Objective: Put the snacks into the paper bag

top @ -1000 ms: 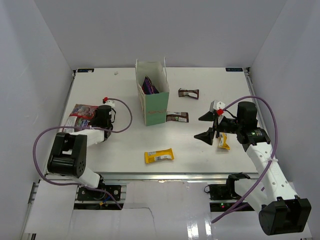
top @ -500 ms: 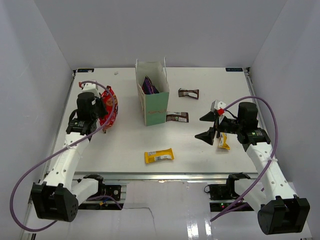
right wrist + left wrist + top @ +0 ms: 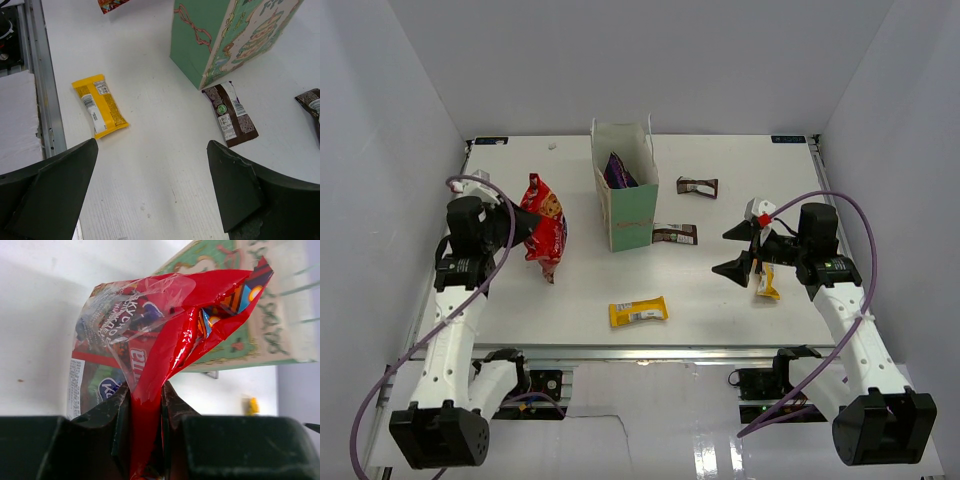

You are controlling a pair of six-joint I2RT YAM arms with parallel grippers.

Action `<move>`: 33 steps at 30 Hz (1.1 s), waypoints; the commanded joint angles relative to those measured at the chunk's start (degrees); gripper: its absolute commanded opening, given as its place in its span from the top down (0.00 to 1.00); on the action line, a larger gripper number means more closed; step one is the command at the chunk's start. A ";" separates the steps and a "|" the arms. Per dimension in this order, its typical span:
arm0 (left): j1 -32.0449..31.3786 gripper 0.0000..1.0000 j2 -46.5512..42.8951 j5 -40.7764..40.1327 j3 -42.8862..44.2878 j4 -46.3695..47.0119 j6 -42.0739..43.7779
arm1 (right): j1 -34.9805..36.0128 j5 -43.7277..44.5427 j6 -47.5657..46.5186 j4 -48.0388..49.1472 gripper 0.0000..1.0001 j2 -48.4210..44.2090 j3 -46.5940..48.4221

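Overhead: my left gripper (image 3: 523, 227) held the red packet (image 3: 546, 228) dangling, left of the paper bag (image 3: 632, 212) and apart from it. My right gripper (image 3: 740, 252) hung wide, holding nothing, beside a yellow bar (image 3: 766, 284)

Left wrist: jaws pinched tight on the packet's crimped end. Film looked thin and crinkly, likely light and slippery; the seam was the place to grip, not the puffy middle

Right wrist: fingers spread over a second yellow bar (image 3: 100, 106) and a brown bar (image 3: 230, 116), both flat, best taken across their narrow sides

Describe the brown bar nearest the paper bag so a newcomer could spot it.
Find the tall mint-green paper bag mid-table. Just right of its base in the top view lies a dark brown bar. The other brown bar lies farther back, apart from the bag.
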 commanded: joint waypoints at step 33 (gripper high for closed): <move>-11.23 1.00 27.91 19.47 54.72 27.54 -39.12 | -1.22 -0.59 1.52 3.53 0.05 1.52 -1.25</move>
